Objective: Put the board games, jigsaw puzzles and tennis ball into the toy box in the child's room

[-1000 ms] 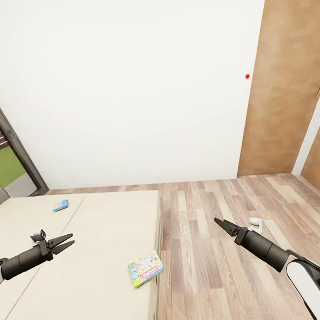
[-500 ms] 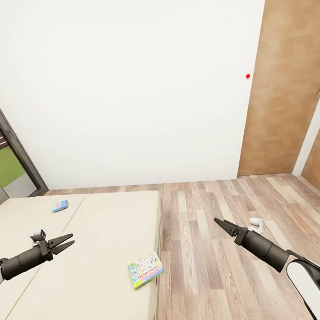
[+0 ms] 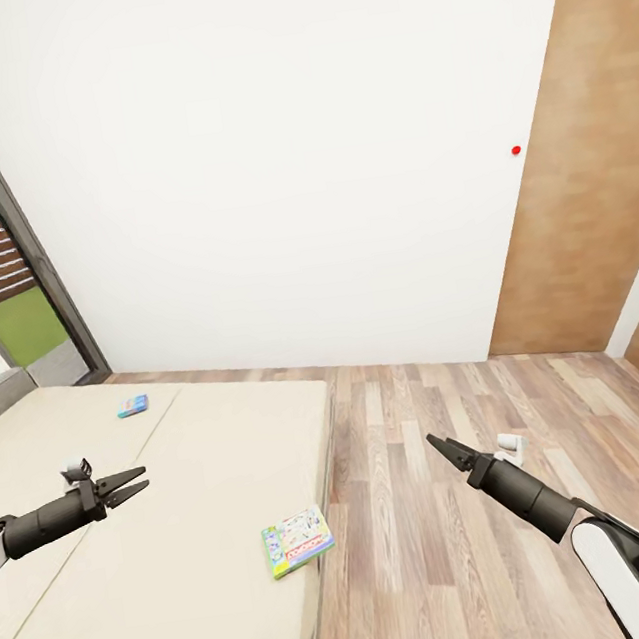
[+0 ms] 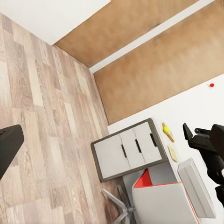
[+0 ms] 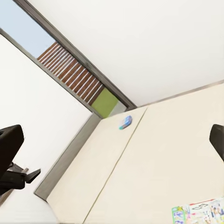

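1. Beige two-part mattress on the low bed [image 3: 187,539] carries two of the toys: the green-edged flat board game with a busy white cover [image 3: 299,541] lies close to the bed's floor-side edge, and the much smaller blue board game [image 3: 132,406] lies well apart from it, toward the grey-framed window [image 3: 18,248].
2. The step in hand looks like the approach to the bed (neither game is touched yet).
3. The left gripper [image 3: 127,483] hovers above the mattress with its black fingers spread and nothing between them. The right gripper [image 3: 443,447] hangs over the wood-plank floor [image 3: 460,543], off the bed's side; whether it is parted or closed I cannot tell from the head view, though the right wrist view shows its fingertips wide apart and empty.
4. Next, I judge, the robot needs to close in and bring a gripper down on the nearer green-edged game; its thin flat shape calls for a pinch at the edge.
5. In the left wrist view, a small yellow-green tennis ball [image 4: 165,127] rests on the pale grey table [image 4: 163,168].
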